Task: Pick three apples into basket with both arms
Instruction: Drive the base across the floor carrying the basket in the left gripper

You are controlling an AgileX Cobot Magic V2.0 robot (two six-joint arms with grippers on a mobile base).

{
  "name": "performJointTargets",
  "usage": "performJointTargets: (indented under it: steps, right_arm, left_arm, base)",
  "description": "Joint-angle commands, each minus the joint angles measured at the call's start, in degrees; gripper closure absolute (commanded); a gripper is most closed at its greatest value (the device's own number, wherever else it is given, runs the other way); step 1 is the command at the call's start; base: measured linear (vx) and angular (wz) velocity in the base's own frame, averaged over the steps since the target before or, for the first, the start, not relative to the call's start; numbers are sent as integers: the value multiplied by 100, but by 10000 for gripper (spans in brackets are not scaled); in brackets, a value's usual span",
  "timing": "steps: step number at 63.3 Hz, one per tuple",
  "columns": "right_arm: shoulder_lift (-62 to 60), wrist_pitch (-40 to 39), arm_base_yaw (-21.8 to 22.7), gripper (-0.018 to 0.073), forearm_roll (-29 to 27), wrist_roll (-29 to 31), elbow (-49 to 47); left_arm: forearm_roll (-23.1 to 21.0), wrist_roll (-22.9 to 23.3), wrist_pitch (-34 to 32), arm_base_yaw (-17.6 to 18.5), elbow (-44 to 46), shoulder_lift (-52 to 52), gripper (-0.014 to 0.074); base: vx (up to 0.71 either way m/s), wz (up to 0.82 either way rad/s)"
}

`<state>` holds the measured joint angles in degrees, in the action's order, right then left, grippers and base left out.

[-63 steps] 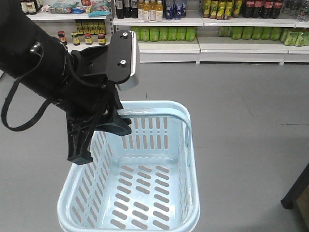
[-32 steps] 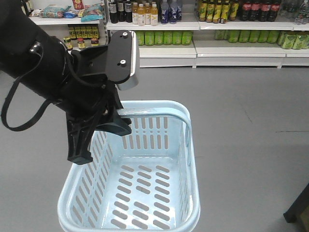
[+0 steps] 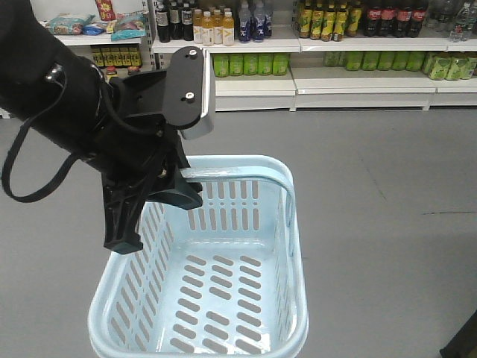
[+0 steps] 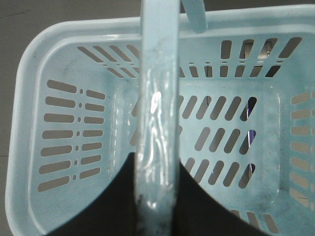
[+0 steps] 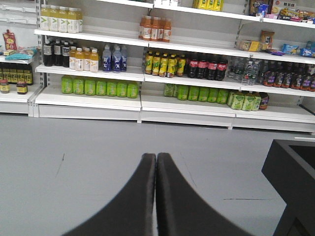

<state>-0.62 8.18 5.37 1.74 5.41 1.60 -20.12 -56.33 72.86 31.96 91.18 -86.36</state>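
Gripping the handle [image 4: 157, 98] of the pale blue basket [image 4: 29, 64], the left gripper [image 4: 156, 163] has its two black fingers [image 4: 123, 196] pressed against either side of the bar, closed as far as the plastic allows. From the front, the same gripper [image 3: 160, 190] sits at the handle's left end. The basket [image 3: 299, 283] is held below it over the grey floor [image 3: 387, 186], its slotted bottom and walls in plain sight. The right gripper [image 5: 156, 158] is fully closed, fingertips touching along a thin seam with nothing between them. It points toward white shelves [image 5: 147, 101] stocked with bottles, with a dark piece of furniture [image 5: 295, 167] at the right edge.
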Motion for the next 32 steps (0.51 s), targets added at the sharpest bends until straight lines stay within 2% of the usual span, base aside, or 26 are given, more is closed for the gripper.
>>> performJointTargets:
  steps: [1,17,32]
  right_arm:
    - [-99,-434,15,568,9,20,64]
    - [-99,-434,15,568,9,20,64]
    - [-99,-434,15,568,9,20,64]
  left_arm:
    - [-245,52,-178,17,177,220,603]
    - [-245,52,-178,17,177,220,603]
    - [-245,52,-178,17,177,220,603]
  base:
    - [17,-9]
    - [17,-12]
    - [13,-36]
